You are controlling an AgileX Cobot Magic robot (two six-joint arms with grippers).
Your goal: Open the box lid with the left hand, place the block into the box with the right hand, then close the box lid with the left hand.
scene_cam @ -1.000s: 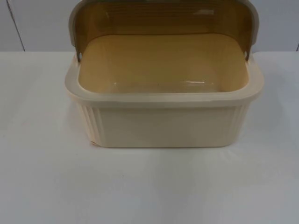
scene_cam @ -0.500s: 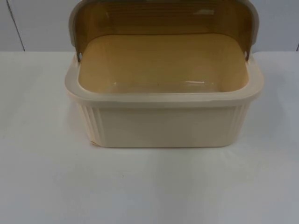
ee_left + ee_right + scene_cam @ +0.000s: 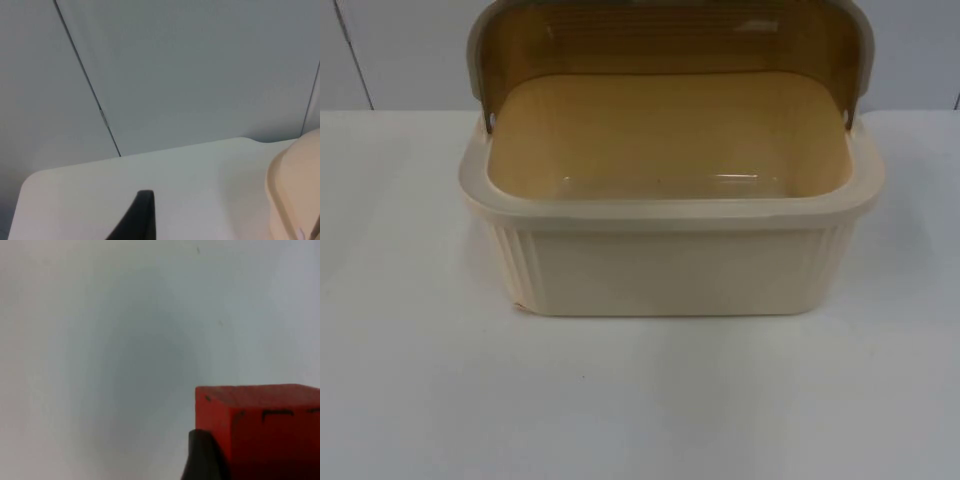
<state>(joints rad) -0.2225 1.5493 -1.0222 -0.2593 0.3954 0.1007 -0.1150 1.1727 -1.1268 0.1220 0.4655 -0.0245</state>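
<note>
Already your box (image 3: pixel 670 260) stands in the middle of the table (image 3: pixel 410 380) with its tinted lid (image 3: pixel 670 40) swung up and back against the wall (image 3: pixel 400 50), so the cavity is open from above and looks empty. Your right gripper (image 3: pixel 210 460) has the red block (image 3: pixel 260 430) against its fingertip and appears to be holding it, though only one finger is visible, so you cannot be sure of the grip. Which way the box lies from that block you cannot tell. Your left gripper (image 3: pixel 137 220) waits over the table with the box rim (image 3: pixel 295 195) off to one side; whether it is spread or closed is unclear.
</note>
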